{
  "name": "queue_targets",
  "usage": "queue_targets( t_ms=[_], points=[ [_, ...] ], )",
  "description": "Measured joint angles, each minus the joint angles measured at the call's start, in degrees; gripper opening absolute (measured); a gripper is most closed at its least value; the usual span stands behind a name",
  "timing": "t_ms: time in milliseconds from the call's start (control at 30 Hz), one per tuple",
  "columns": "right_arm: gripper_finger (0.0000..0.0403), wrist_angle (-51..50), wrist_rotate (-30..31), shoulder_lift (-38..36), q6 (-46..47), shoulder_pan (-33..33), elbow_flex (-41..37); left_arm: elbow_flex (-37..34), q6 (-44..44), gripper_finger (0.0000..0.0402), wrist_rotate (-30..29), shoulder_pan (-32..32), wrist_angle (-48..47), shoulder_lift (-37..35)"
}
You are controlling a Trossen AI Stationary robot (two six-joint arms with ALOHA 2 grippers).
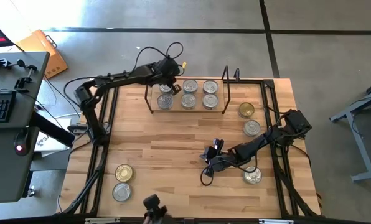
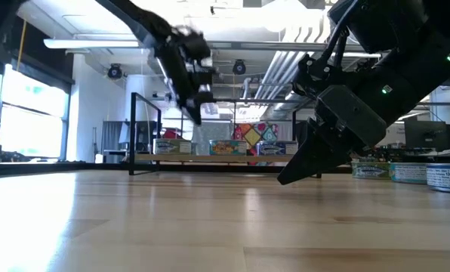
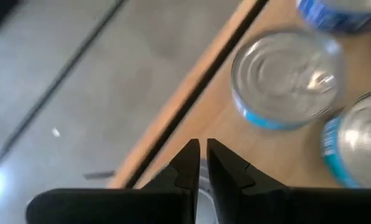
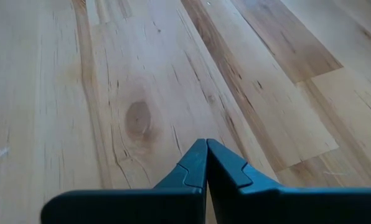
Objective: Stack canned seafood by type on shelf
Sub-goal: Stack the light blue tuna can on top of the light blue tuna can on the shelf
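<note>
Six of the eleven short round metal tins of seafood that I am counting are already sitting on the low light-wood shelf [image 1: 200, 109] in its thin black wire frame, at the far side of the butcher-block wooden table [image 1: 173, 149]. They are lying in three pairs, all silver-topped [image 1: 189, 101]. The back tin at the shelf's left end is half hidden under the arm, so I am taking that one as probable. From table level they seem to be standing one layer high, so no real stacking is showing yet.

Five tins are waiting on the table. A gold-topped tin [image 1: 246, 110] and a silver one [image 1: 252, 128] are lying just beyond the shelf's right end, and another silver one [image 1: 253, 176] is lying near the right front. A gold-topped one [image 1: 124, 172] is touching a silver one [image 1: 121, 192] at the left front corner. That is making nine silver tops and two gold.

The left gripper [image 3: 203, 146] is hanging above the shelf's left end, fingers drawn almost together and gripping nothing. The right gripper [image 4: 205, 146] is hovering low over bare wood at mid-table, pinched fully closed and empty. I am judging the job roughly half done, with both gold tins among those left to be shelved.
</note>
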Motion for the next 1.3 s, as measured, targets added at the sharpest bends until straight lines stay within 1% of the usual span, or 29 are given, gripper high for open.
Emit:
queue_targets(
  t_ms=[133,233,300,367,433,500,600,700,767,833,900,967,1000,1067,1167,1233,1300],
  points=[
    [0.0,-0.01,-0.01,0.0,-0.02,0.0,0.0,0.0,1.66,0.0022,-0.78,-4.9,-2.43,-4.56],
    [0.0,0.03,0.01,0.0,0.0,0.0,0.0,0.11,0.54,0.0022,-0.79,-10.15,-7.84,-7.47],
    [0.0,0.05,-0.01,-0.02,0.0,0.02,0.0,0.11,-2.26,0.0022,-0.86,-14.38,-12.35,-8.24],
    [0.0,0.1,0.0,-0.01,0.0,0.03,0.0,0.0,-7.0,0.0022,-0.91,-19.35,-15.9,-8.25],
    [0.0,0.09,0.17,-0.02,0.02,0.24,0.0,-2.29,-10.27,0.0022,-1.15,-24.98,-14.4,-8.3],
    [0.0,-0.38,3.05,-0.02,2.0,0.96,0.0,-6.62,-12.18,0.0022,-2.84,-30.82,-8.51,-8.26],
    [0.0,-4.07,9.13,-0.23,4.86,2.18,-0.02,-14.05,-17.0,0.0022,-4.78,-39.16,4.84,-8.16],
    [0.0,-8.95,11.28,-0.93,6.98,3.35,-0.02,-22.02,-21.6,0.0022,-5.3,-46.43,23.08,-8.11],
    [0.0,-11.92,11.75,-1.7,7.84,4.14,-0.02,-27.28,-22.68,0.0022,-7.55,-50.71,36.25,-7.93],
    [0.0,-14.4,12.28,-2.95,8.94,4.85,-0.02,-32.22,-21.25,0.0023,-12.71,-54.29,52.87,-6.6],
    [0.0,-16.97,13.77,-4.7,9.03,5.5,-0.02,-36.26,-16.7,0.0022,-20.18,-56.81,68.08,-4.35],
    [0.0,-20.77,15.01,-7.07,9.04,6.08,-0.04,-38.36,-11.71,0.0023,-26.13,-57.66,80.28,-1.43],
    [0.0,-22.44,15.4,-8.47,9.02,6.23,-0.04,-38.99,-9.41,0.0023,-27.48,-57.66,84.36,-0.43],
    [0.0,-25.83,15.86,-11.25,8.96,6.42,-0.04,-39.4,-5.9,0.0023,-27.94,-57.23,88.26,1.18],
    [0.0,-28.77,16.84,-14.33,7.17,5.77,-0.04,-39.41,-5.42,0.0023,-26.92,-55.31,86.9,2.89],
    [0.0,-29.32,17.9,-15.55,4.43,3.99,-0.04,-39.41,-6.57,0.0023,-24.26,-53.33,85.5,3.72],
    [0.0,-29.09,18.06,-15.9,0.81,1.49,0.0,-39.41,-6.2,0.0023,-20.03,-51.34,84.01,3.75]
  ],
)
